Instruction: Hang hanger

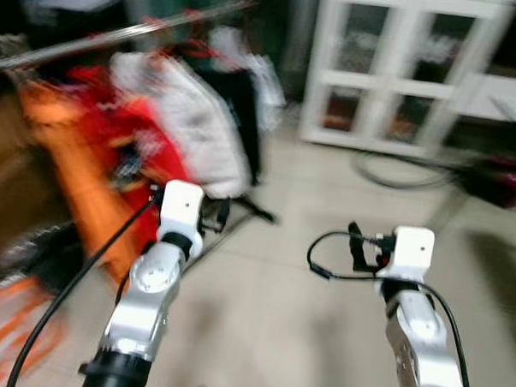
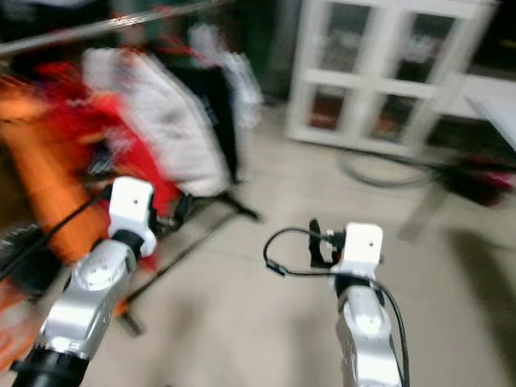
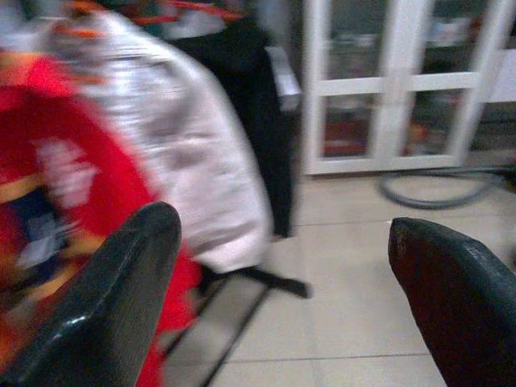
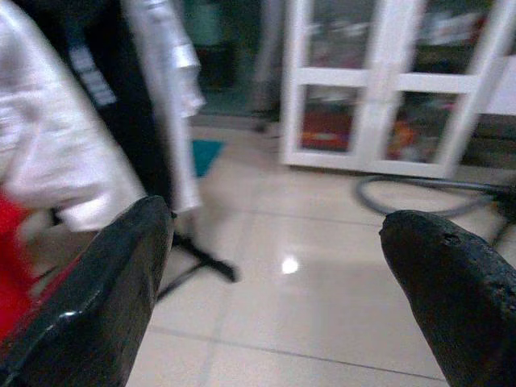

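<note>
Both pincers are spread wide and empty: the left pincer [image 3: 274,282] points toward the hanging clothes and the right pincer [image 4: 274,274] out over open floor [image 1: 321,316]. No loose hanger can be made out through the blur. Best to find and grip one first, then approach the rail [image 1: 119,35] squarely. Crowded clothes [image 1: 184,122] leave little space; a white cabinet [image 1: 400,71] and a hose [image 1: 404,174] lie ahead.

Both silver arms reach forward at about the same height, well apart. The left hand [image 3: 282,298] and right hand [image 4: 274,298] each hold their fingers spread wide, empty.
</note>
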